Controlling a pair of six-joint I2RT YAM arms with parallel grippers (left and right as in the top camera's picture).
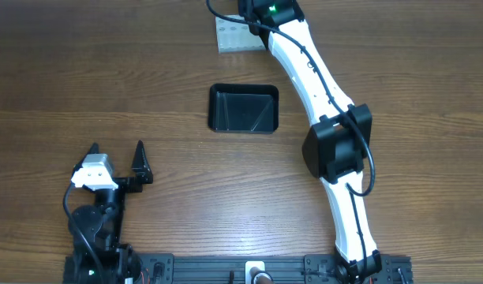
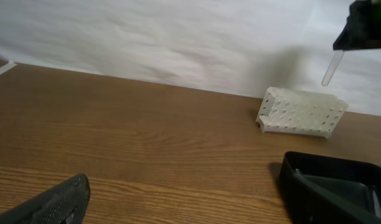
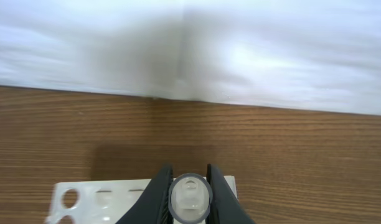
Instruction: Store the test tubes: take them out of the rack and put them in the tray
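Note:
A white perforated rack (image 1: 237, 36) stands at the far middle of the table, also seen in the left wrist view (image 2: 301, 111) and below the fingers in the right wrist view (image 3: 109, 200). My right gripper (image 3: 189, 194) hangs above the rack, shut on a clear test tube (image 3: 190, 196); from the side the tube (image 2: 331, 67) hangs upright, lifted clear of the rack. A black tray (image 1: 244, 108) lies nearer, in the table's middle, and holds clear tubes lying down (image 2: 340, 184). My left gripper (image 1: 117, 158) rests open near the left front, holding nothing.
A white wall (image 2: 178, 37) rises right behind the rack. Bare wood (image 1: 84, 71) spreads left of the tray and rack. The right arm (image 1: 320, 87) stretches diagonally past the tray's right side.

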